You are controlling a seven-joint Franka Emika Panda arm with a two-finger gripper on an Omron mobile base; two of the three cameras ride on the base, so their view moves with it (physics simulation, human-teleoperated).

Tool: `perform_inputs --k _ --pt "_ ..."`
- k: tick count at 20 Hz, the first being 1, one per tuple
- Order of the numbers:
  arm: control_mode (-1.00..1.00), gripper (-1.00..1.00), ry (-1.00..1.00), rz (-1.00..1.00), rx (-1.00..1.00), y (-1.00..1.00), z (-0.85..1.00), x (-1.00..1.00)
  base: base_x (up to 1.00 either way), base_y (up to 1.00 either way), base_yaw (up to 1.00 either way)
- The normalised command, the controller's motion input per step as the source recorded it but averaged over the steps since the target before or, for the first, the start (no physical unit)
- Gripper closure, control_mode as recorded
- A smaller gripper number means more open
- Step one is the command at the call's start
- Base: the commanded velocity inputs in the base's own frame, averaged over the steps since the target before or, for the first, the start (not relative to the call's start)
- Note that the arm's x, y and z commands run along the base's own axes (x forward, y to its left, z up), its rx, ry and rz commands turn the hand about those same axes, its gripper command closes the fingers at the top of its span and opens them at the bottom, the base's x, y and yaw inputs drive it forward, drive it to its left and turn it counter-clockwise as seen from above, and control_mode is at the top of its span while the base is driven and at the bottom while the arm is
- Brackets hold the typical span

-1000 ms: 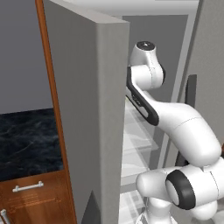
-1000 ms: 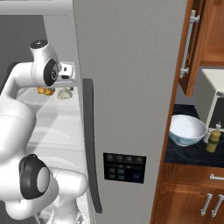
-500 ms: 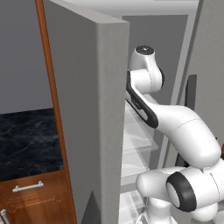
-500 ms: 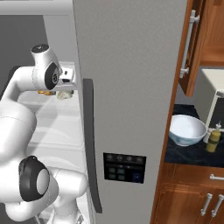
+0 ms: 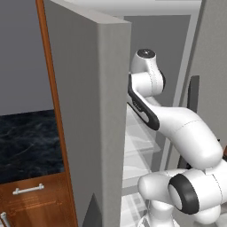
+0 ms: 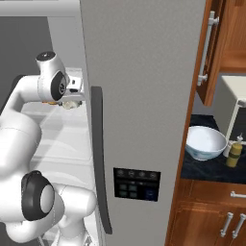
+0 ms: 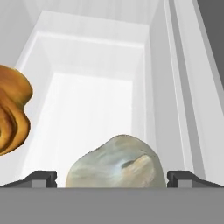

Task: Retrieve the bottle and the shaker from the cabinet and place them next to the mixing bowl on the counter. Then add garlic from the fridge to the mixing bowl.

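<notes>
Inside the open fridge, a pale garlic bulb (image 7: 116, 162) lies on a white shelf (image 7: 94, 109). My gripper (image 7: 113, 177) is open and low over it, one fingertip (image 7: 41, 177) on each side, neither touching it. From the right base view, the gripper (image 6: 72, 95) hangs just above the garlic (image 6: 72, 104). The white mixing bowl (image 6: 205, 142) stands on the dark counter to the right of the fridge, with the yellowish bottle (image 6: 234, 153) beside it. The shaker is partly visible behind the bottle.
A golden-brown pastry (image 7: 11, 116) sits on the same shelf, left of the garlic. The grey fridge doors (image 6: 139, 96) (image 5: 97, 115) flank my arm closely. A wooden cabinet door (image 6: 211, 48) hangs open above the counter.
My hand has edged slightly lower and further into the fridge toward the garlic. The jaws have stayed open and the garlic has not moved.
</notes>
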Motion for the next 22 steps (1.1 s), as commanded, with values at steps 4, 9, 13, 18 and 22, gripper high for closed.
perform_inputs --k 4,9,13,18,22 --pt "-1.0 -1.0 0.03 0.0 0.0 0.0 -0.06 0.0 0.0 0.0 0.0" --pt "-1.0 -1.0 0.01 0.0 0.0 0.0 -0.02 0.0 0.0 0.0 0.0" --pt "-1.0 -1.0 0.0 0.0 0.0 0.0 -0.1 0.0 0.0 0.0 0.0" --pt "-1.0 1.0 0.0 0.0 0.0 0.0 -0.08 0.0 0.0 0.0 0.0" --pt "-1.0 1.0 0.0 0.0 0.0 0.0 -0.01 0.0 0.0 0.0 0.0"
